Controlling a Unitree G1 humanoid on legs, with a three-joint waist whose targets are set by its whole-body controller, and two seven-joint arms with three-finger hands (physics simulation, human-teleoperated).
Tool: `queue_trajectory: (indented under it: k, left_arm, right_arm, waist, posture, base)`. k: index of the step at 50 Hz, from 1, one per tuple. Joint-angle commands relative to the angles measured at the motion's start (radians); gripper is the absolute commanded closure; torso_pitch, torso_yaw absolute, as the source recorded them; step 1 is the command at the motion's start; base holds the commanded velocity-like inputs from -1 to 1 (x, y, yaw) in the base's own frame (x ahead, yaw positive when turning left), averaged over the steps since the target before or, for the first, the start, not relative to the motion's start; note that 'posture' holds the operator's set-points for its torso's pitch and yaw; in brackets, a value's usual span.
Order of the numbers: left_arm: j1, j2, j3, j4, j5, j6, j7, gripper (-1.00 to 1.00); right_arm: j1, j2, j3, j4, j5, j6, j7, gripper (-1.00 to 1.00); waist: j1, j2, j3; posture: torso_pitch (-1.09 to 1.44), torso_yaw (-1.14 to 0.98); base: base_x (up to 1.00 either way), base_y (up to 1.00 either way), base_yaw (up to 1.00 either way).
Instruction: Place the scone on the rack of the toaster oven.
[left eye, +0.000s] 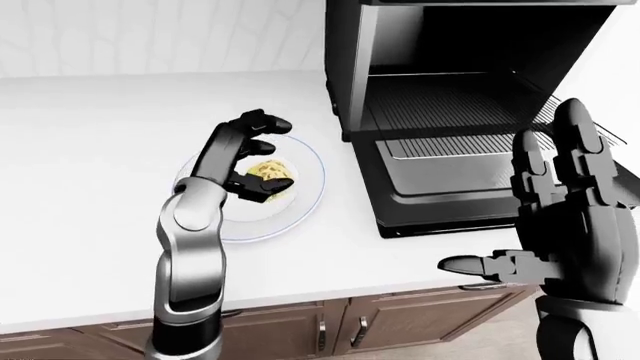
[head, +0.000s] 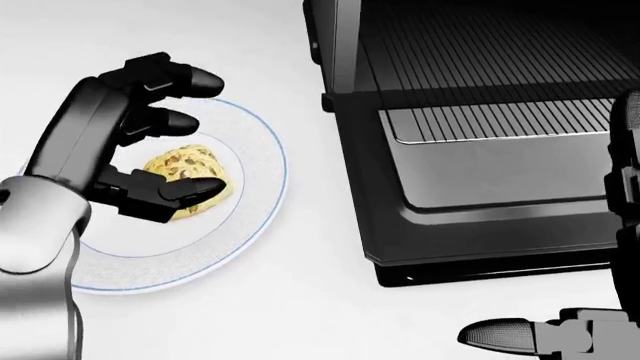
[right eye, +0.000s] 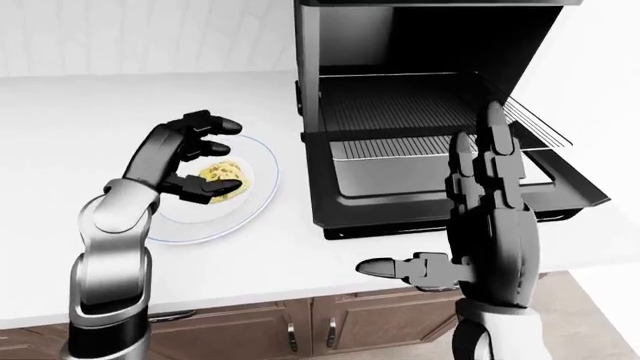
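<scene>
The yellow speckled scone (head: 190, 180) lies on a white blue-rimmed plate (head: 255, 187) near the white table's (left eye: 90, 150) middle, left hand (head: 140, 142) curling loosely over it, fingers (head: 185, 190) apart. Right hand (right eye: 490, 217) spread, beside the open black toaster oven (left eye: 470, 112).

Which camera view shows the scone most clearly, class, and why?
The head view: it looks down close on the scone on its plate, with the left hand curled about it. Both eye views show it small, farther off and partly hidden by the fingers.

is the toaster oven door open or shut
Open. The toaster oven door is folded down flat toward the counter edge, and the wire rack inside shows bare, nothing on it.
</scene>
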Motion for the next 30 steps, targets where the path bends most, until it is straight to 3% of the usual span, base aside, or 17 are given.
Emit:
queue_trajectory:
  k: [1, 14, 30]
  left_arm:
    - [-0.029, 0.005, 0.006, -0.03, 0.003, -0.028, 0.013, -0.18]
    - [-0.006, 0.003, 0.006, -0.019, 0.004, -0.047, 0.023, -0.37]
    - [0.034, -0.004, 0.004, -0.009, 0.017, -0.081, 0.031, -0.28]
  right_arm:
    - [-0.012, -0.005, 0.001, -0.03, -0.002, -0.032, -0.002, -1.0]
    - [-0.003, 0.0, 0.008, -0.023, -0.008, -0.041, 0.001, -1.0]
    - [0.011, 0.006, 0.016, -0.009, -0.017, -0.063, 0.007, -1.0]
  waist:
    - [-0.001, 0.0, -0.019]
    - [0.0, 0.001, -0.021]
    - [-0.001, 0.003, -0.021]
  posture:
    - [0.0, 0.0]
    - [0.0, 0.0]
    - [0.0, 0.0]
  base:
    - [0.0, 0.0, 0.0]
    - [0.0, 0.0, 0.0]
    - [0.0, 0.0, 0.0]
